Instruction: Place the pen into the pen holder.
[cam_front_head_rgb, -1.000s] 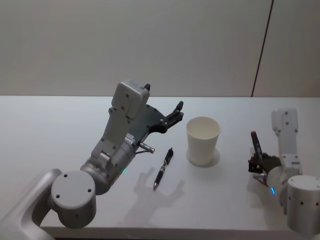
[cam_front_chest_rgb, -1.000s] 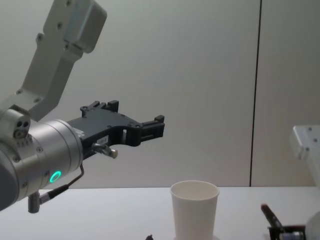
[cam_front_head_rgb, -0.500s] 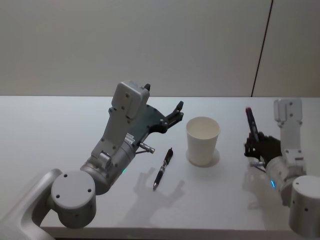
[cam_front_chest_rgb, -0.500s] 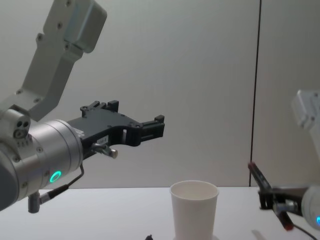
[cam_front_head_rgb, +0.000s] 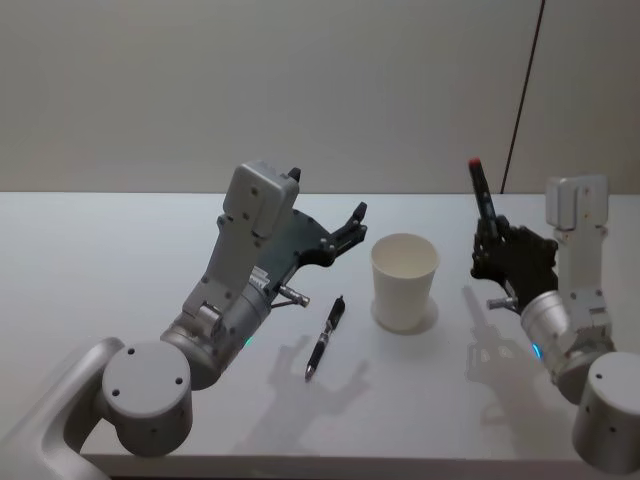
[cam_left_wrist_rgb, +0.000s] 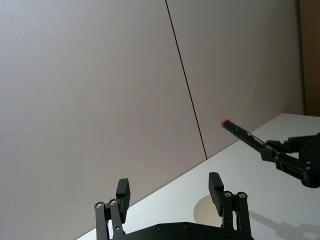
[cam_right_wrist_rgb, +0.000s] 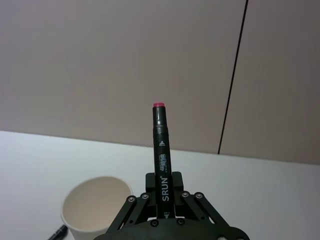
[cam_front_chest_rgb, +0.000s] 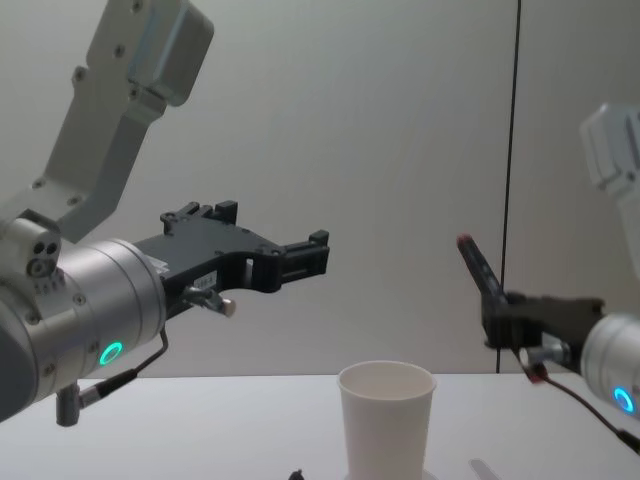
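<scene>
Item: marker (cam_front_head_rgb: 483, 196), black, red-tipped — probably light, stiff, slick. The right gripper (cam_right_wrist_rgb: 164, 193) held its lower barrel in closed fingers, near the paper cup (cam_front_head_rgb: 405, 283); the left gripper (cam_front_head_rgb: 352, 228) hung with fingers apart.

pen (cam_right_wrist_rgb: 162, 150) barrel | white print "SRUN" — smaller marks above unreadable

The white desk (cam_front_head_rgb: 120, 260) lies below my left fingers (cam_left_wrist_rgb: 215, 186) and my right fingers (cam_right_wrist_rgb: 178, 182). Beyond them stands a plain pale wall (cam_front_head_rgb: 300, 90), with a thin dark vertical seam (cam_front_head_rgb: 525, 95) running down it behind my right fingers.
</scene>
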